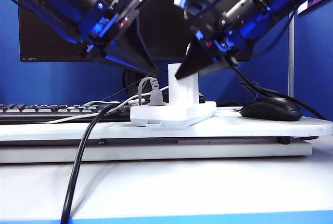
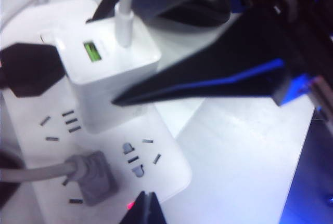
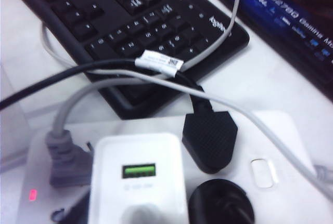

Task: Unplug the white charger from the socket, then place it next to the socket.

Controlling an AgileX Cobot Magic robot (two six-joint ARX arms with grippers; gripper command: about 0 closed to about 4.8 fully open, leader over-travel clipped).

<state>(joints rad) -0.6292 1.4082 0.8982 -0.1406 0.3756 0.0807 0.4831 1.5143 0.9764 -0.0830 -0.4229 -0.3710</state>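
One white charger [image 1: 184,91] stands plugged upright in the socket [image 1: 174,114], right gripper [image 1: 182,73] at its top, grip state unclear; left gripper [image 1: 151,68] clenched, empty, just beside. Risk: pulling off-axis lifts the unpinned socket, dragging the grey plug [image 1: 155,98].

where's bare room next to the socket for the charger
Bare white board between the socket and mouse, and along the front edge. Crowded on the keyboard side, where cables run.
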